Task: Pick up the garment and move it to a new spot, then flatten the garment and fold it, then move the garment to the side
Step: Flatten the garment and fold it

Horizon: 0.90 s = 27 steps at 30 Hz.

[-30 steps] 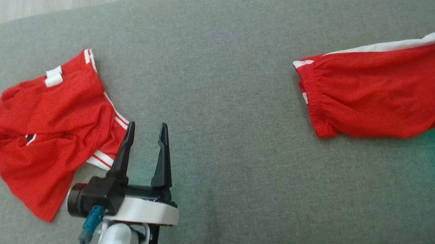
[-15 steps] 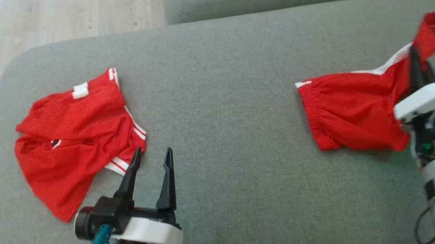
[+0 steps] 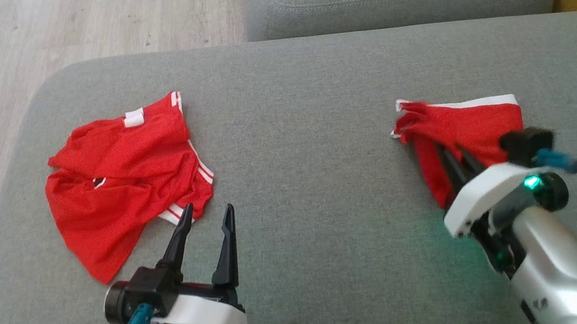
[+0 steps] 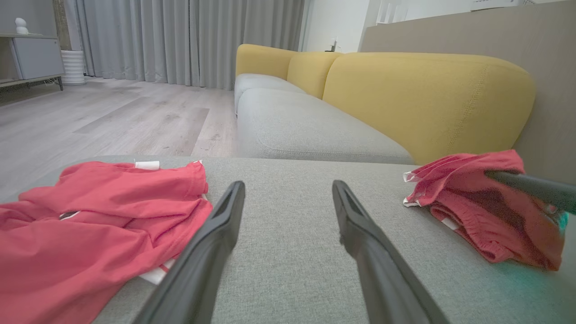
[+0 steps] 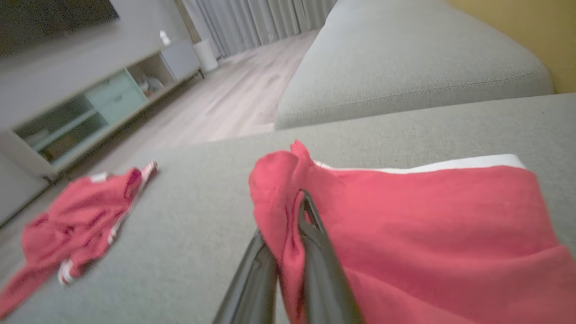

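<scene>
The right gripper (image 5: 290, 225) pinches a fold of the red garment (image 5: 405, 225); a second garment (image 5: 76, 225) lies well apart on the cushion (image 5: 189, 216).

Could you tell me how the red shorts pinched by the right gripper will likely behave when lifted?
Probably floppy: the red shorts bunch and fold where the right gripper pinches them. Likely light, the thin cloth lying in soft wrinkles. The loose end may trail on the grey cushion.
</scene>
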Available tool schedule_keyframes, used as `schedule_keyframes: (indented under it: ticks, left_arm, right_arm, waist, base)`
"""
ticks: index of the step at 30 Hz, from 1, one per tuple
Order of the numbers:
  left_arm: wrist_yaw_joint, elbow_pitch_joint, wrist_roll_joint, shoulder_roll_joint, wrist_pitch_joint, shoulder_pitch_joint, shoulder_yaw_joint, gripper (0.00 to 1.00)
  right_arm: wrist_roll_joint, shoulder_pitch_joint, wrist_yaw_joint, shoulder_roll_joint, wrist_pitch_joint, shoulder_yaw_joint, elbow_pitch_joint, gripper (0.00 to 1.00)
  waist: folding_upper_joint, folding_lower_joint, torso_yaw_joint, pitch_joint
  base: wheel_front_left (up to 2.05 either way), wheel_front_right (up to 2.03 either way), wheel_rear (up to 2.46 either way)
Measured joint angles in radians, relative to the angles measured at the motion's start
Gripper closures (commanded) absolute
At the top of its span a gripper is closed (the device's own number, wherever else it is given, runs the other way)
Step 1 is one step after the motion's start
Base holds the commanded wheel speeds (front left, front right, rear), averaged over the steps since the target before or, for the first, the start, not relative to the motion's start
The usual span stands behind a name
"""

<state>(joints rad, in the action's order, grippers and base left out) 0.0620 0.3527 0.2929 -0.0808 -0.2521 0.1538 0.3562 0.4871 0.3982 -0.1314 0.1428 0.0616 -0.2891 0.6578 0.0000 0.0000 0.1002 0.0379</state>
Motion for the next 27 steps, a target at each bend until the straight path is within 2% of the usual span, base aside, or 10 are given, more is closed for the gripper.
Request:
schedule_keyframes:
  ticks: [4,6,7,11,15,18,22,27]
  left_arm:
    - [0.000,0.000,0.001,0.000,0.000,0.000,0.002,0.00]
    - [-0.002,0.001,0.001,-0.001,0.004,0.000,0.002,0.00]
    - [-0.009,0.001,0.001,-0.001,0.004,0.000,0.002,0.00]
    - [-0.015,0.006,0.008,0.001,0.004,0.000,0.004,0.00]
    - [-0.015,0.008,0.012,0.001,0.004,0.000,0.005,0.00]
    - [-0.018,0.006,0.011,0.001,0.004,0.001,0.004,0.00]
    - [-0.020,0.002,0.011,0.001,0.003,0.001,0.002,0.00]
    - [-0.022,-0.002,0.011,0.002,0.002,0.002,0.002,0.00]
  right_arm:
    - [-0.091,0.001,0.000,0.015,0.014,-0.083,0.076,1.00]
    - [-0.192,0.006,0.000,0.027,0.047,-0.116,0.119,1.00]
    - [-0.234,0.010,0.000,0.028,0.069,-0.113,0.140,0.00]
    - [-0.271,0.017,0.000,-0.007,0.142,-0.055,0.188,0.00]
    - [-0.296,0.018,0.000,-0.032,0.174,0.032,0.178,0.00]
    - [-0.325,0.011,0.000,-0.037,0.185,0.139,0.108,0.00]
    - [-0.382,-0.068,0.000,-0.050,0.189,0.279,-0.076,0.00]
    - [-0.426,-0.229,0.000,-0.082,0.189,0.368,-0.190,0.00]
  waist:
    - [0.0000,0.0000,0.003,0.006]
    - [0.0000,0.0000,0.000,0.010]
    - [0.0000,0.0001,-0.003,0.011]
    - [0.0000,0.0001,-0.018,0.007]
    - [0.0000,0.0000,-0.035,0.000]
    - [0.0000,0.0000,-0.055,-0.006]
    - [0.0000,0.0000,-0.085,-0.014]
    - [0.0000,-0.0001,-0.117,-0.009]
  base:
    - [0.00,0.00,0.00]
    - [0.00,0.00,0.00]
    - [0.00,0.00,0.00]
    - [0.00,0.00,0.00]
    - [0.00,0.00,0.00]
    - [0.00,0.00,0.00]
    - [0.00,0.00,0.00]
    - [0.00,0.00,0.00]
